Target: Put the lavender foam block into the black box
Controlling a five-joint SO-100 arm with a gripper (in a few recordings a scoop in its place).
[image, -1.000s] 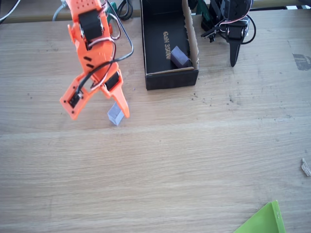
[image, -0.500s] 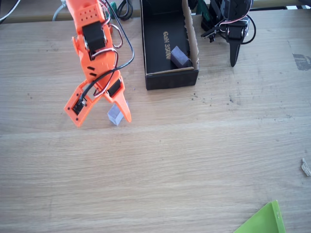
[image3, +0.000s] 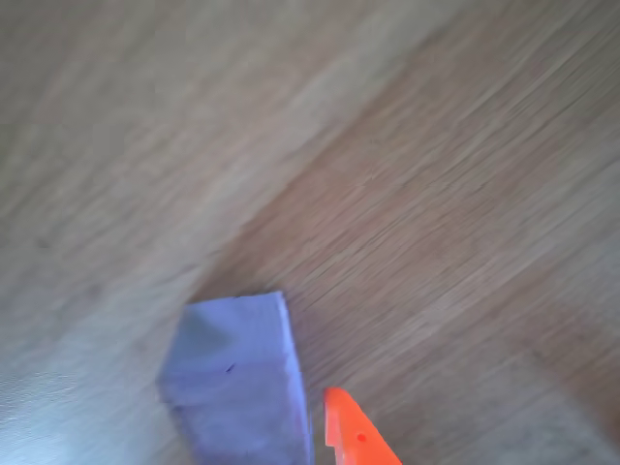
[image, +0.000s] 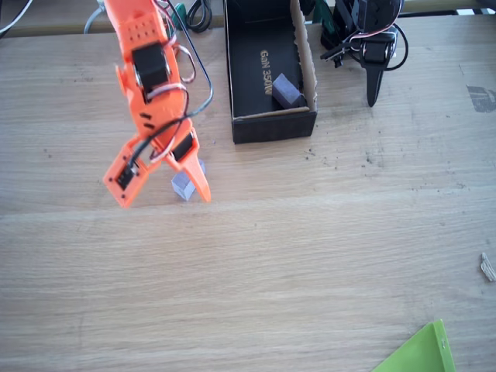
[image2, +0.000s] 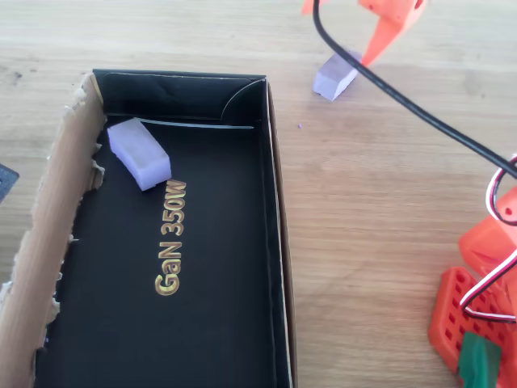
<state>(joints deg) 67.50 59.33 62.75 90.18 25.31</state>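
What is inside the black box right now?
Inside the black box lies one pale purple foam block near a corner, beside gold "GaN 350W" lettering. The overhead view's bottom edge cuts off the rest of the box.

An orange finger (image: 198, 174) partly hides the lavender foam block (image: 184, 185).

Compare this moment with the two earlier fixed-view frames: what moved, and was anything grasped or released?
The open gripper has swung slightly right in the fixed view and come lower, so its fingers now straddle the lavender foam block. Nothing was grasped or released. The block stayed on the table, and the black box with the purple block inside is unchanged.
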